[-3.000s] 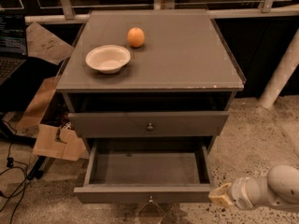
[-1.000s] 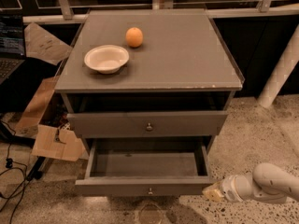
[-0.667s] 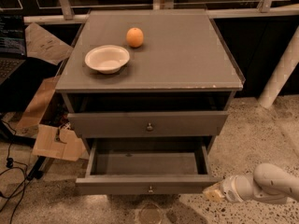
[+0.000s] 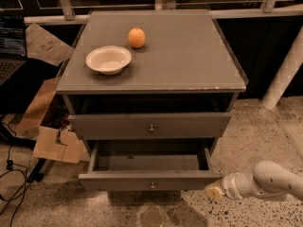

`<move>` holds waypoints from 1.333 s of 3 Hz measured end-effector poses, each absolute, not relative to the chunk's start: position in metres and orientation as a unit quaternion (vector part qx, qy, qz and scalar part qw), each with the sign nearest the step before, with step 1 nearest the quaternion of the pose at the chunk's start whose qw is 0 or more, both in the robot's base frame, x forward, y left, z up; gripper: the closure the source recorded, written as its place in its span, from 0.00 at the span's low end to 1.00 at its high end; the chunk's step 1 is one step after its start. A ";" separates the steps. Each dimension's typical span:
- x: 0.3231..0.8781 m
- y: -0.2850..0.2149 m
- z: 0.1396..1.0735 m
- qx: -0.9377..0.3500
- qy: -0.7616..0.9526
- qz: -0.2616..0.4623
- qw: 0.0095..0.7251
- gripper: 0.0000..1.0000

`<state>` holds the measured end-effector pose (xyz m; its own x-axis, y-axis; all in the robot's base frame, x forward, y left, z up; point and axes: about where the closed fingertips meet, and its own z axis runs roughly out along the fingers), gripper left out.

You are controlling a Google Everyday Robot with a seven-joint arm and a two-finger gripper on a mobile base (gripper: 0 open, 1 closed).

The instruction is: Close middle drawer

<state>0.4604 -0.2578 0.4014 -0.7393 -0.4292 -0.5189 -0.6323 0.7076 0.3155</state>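
Note:
The middle drawer [image 4: 151,180] is pulled out of the grey cabinet [image 4: 156,65]. Its flat grey front carries a small round knob [image 4: 152,185], and its wide shallow box [image 4: 149,163] is open to view and holds nothing. My gripper [image 4: 214,191] is low on the right, on a pale arm [image 4: 270,179] coming in from the right edge. Its tip is at the right end of the drawer's front, touching or nearly touching it. The drawer above [image 4: 151,126] stands slightly out, with a dark gap over it.
A white bowl [image 4: 108,59] and an orange [image 4: 136,38] sit on the cabinet top. Cardboard pieces [image 4: 57,143] and cables [image 4: 12,178] lie on the floor to the left. A white post [image 4: 284,74] leans at the right. The floor is speckled stone.
The middle drawer's front has moved back toward the cabinet, so less of its box shows. My gripper has moved with it, slightly left and away from the camera.

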 end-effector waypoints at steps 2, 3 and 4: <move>0.492 -0.258 0.406 -0.291 0.906 0.219 0.214 1.00; 0.504 -0.255 0.403 -0.290 0.904 0.222 0.222 1.00; 0.528 -0.245 0.399 -0.318 0.894 0.222 0.224 1.00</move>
